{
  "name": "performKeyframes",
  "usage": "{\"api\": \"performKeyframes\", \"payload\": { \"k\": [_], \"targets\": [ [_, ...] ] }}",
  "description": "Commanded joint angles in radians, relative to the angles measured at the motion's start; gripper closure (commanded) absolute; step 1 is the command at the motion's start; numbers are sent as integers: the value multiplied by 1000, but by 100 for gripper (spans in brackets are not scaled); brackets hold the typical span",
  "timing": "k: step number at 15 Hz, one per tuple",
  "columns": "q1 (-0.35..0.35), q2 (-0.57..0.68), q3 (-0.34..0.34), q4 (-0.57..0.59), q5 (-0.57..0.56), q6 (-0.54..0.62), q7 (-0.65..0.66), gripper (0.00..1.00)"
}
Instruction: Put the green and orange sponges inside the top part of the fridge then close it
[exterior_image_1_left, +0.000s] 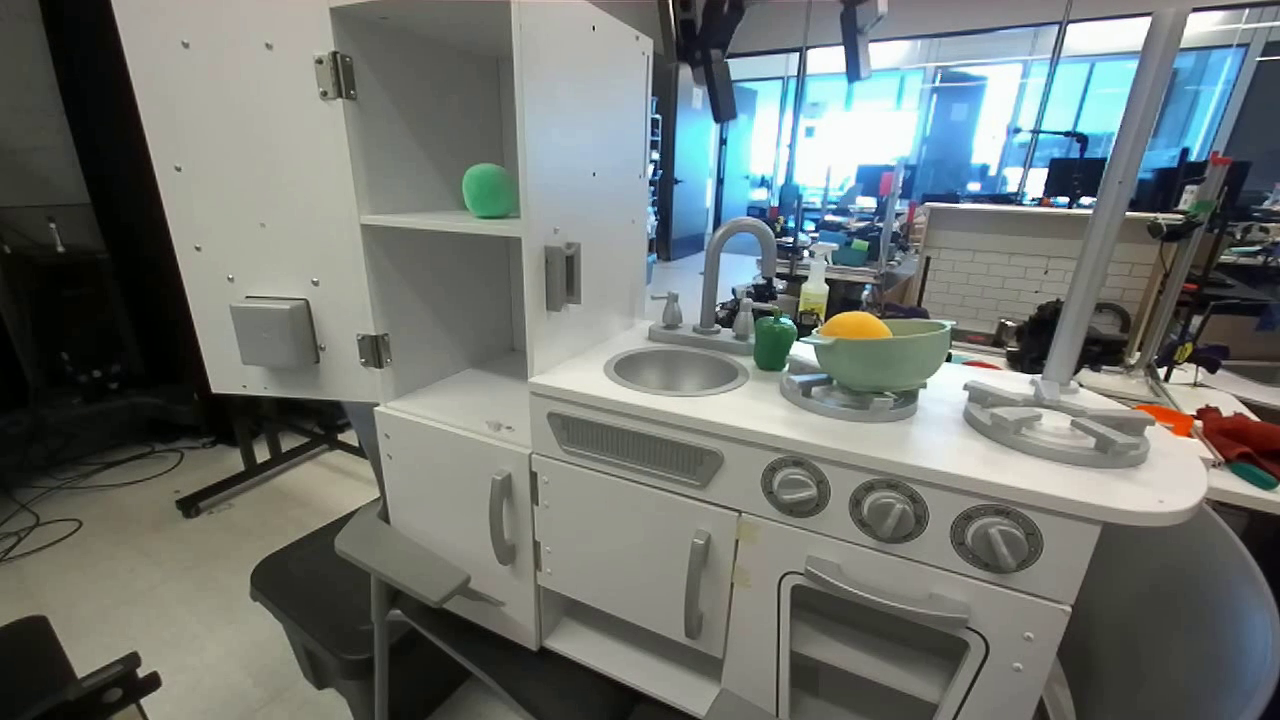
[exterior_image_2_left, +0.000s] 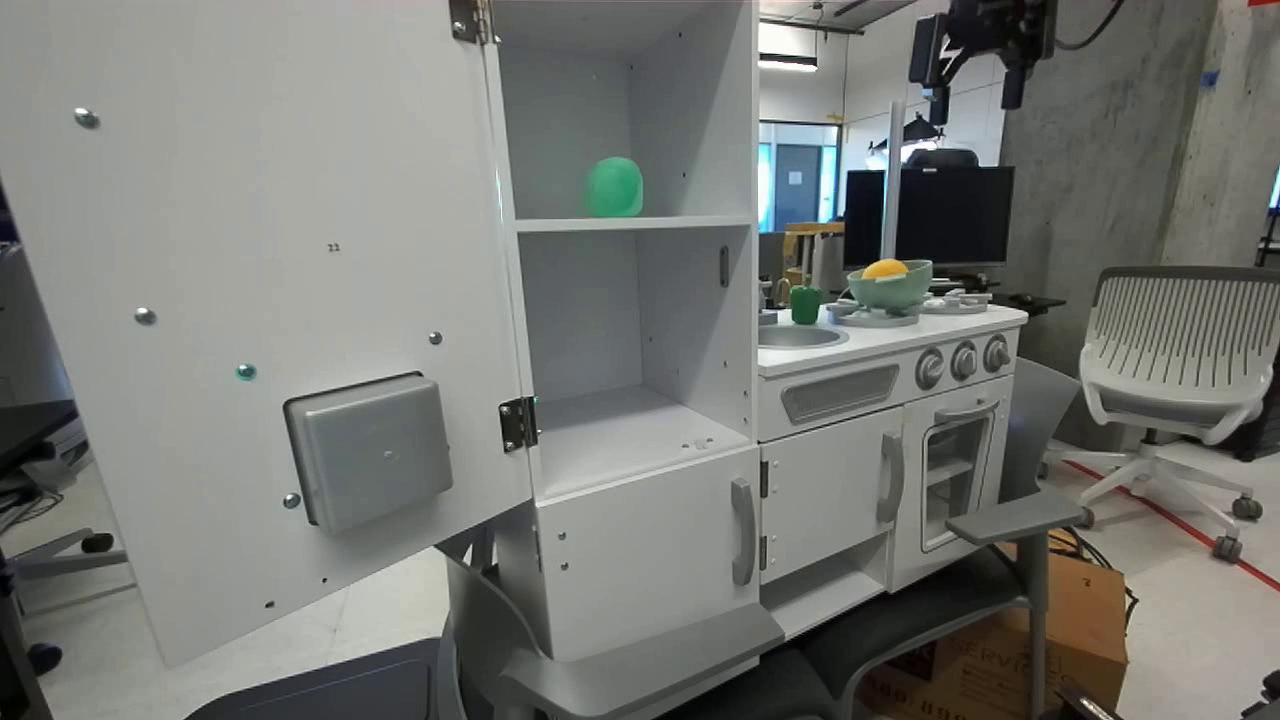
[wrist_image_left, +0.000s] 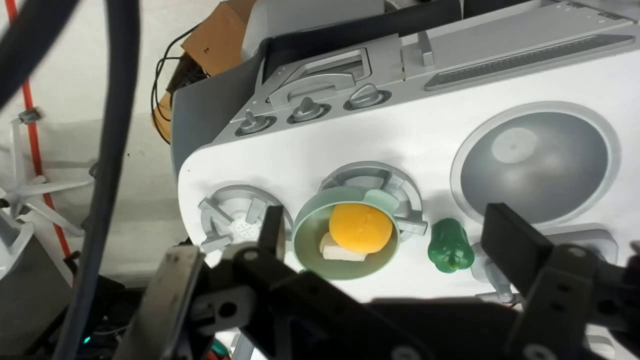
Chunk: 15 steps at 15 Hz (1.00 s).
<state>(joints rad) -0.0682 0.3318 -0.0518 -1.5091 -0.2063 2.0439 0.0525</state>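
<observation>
The green sponge (exterior_image_1_left: 489, 191) rests on the shelf (exterior_image_1_left: 420, 224) in the top part of the fridge (exterior_image_1_left: 590, 130); it also shows in an exterior view (exterior_image_2_left: 614, 188). That compartment's door (exterior_image_2_left: 300, 200) is swung wide, its inner face showing. Inside the light-green bowl (wrist_image_left: 312, 265) lies the orange sponge (wrist_image_left: 360, 227), partly over a pale block (wrist_image_left: 342, 251); its top pokes above the rim in both exterior views. High over the counter hangs my gripper (exterior_image_2_left: 975, 105), open with nothing held. In the wrist view its fingers are spread wide, the bowl and sponge below, well apart from them.
A green toy pepper (wrist_image_left: 450, 245) stands between the bowl and the sink (wrist_image_left: 535, 165). The bowl sits on a grey burner (exterior_image_1_left: 850, 400); a faucet (exterior_image_1_left: 740, 250) rises behind the sink. A grey pole (exterior_image_1_left: 1120, 190) stands at the other burner. Grey chairs (exterior_image_2_left: 640, 660) stand before the kitchen.
</observation>
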Motion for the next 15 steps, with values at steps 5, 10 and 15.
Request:
{"api": "performKeyframes", "payload": {
  "k": [5, 10, 15],
  "targets": [
    [23, 232, 7, 251, 121, 12, 79, 0],
    [18, 429, -1, 504, 135, -8, 102, 0],
    [29, 614, 2, 728, 134, -50, 103, 0]
  ]
}}
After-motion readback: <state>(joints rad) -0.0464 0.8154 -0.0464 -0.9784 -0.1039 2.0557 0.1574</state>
